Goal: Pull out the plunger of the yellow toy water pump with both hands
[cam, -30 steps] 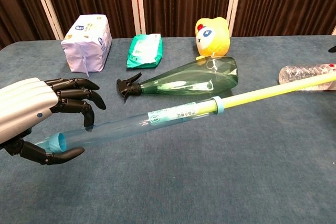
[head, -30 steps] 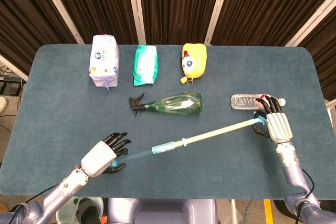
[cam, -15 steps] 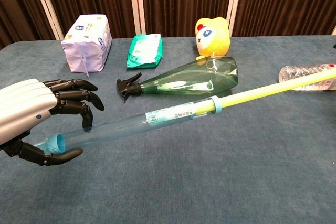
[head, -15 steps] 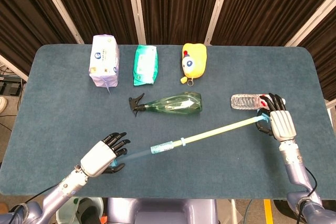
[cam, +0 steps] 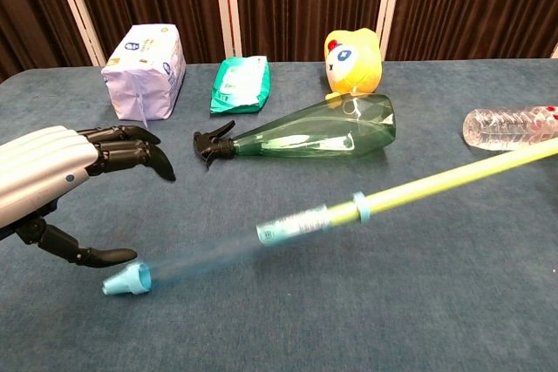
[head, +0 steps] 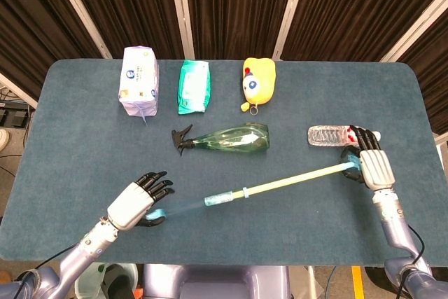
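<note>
While right hand point(head: 372, 167) grips the plunger point(cam: 453, 179), left hand point(cam: 61, 185) spread, clear of the pump point(cam: 205, 259).

The yellow toy water pump point(head: 241, 192) lay slanted in front of the green spray bottle point(head: 222, 138). The right hand point(head: 367, 164) held its plunger end, to the bottle's right. The left hand point(head: 140, 202), fingers apart, was beside its blue tip.
</note>
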